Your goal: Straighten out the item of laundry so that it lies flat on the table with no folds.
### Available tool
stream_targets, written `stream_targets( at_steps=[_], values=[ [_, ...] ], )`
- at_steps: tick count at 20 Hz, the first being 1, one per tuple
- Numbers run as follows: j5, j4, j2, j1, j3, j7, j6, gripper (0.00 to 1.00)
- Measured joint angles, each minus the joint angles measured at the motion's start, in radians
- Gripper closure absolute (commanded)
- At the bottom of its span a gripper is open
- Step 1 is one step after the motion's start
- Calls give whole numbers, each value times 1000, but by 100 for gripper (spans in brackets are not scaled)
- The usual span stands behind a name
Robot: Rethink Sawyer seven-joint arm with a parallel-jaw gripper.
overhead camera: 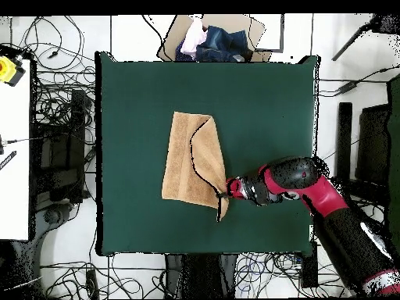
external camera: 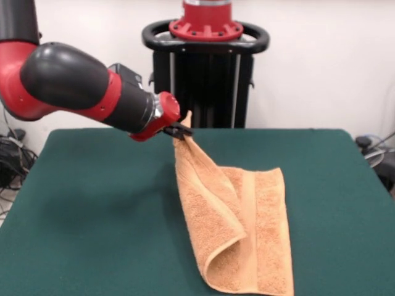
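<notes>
The table (external camera: 92,203) carries the towel (external camera: 265,234) a little off its centre, most of the cloth lying flat with 1 band stripe running along its length. The arm (external camera: 68,83) reaches in low from the side, and the gripper (external camera: 179,131) is clenched on 1 corner of the towel, which it holds raised off the felt. From that corner a triangular flap slopes down and curls over the flat part, so the towel is doubled along 1 long fold; the overhead view shows the same flap, with the gripper (overhead camera: 227,187) at the towel's (overhead camera: 181,160) edge nearer the robot. The step in hand looks like unfolding, about half done. The next move calls for carrying the corner outward, away from the flat layer, low enough that the flap rolls open, then releasing it.
</notes>
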Motion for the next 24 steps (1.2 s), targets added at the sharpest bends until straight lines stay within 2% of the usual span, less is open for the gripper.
stream_targets(
  at_steps=[10, 19, 24],
  values=[
    [-1, -43, 55, -17, 21, -2, 15, 100],
    [-2, -100, 112, -23, 57, -17, 80, 100],
    [-2, -101, 122, -77, 112, -17, 99, 100]
  ],
)
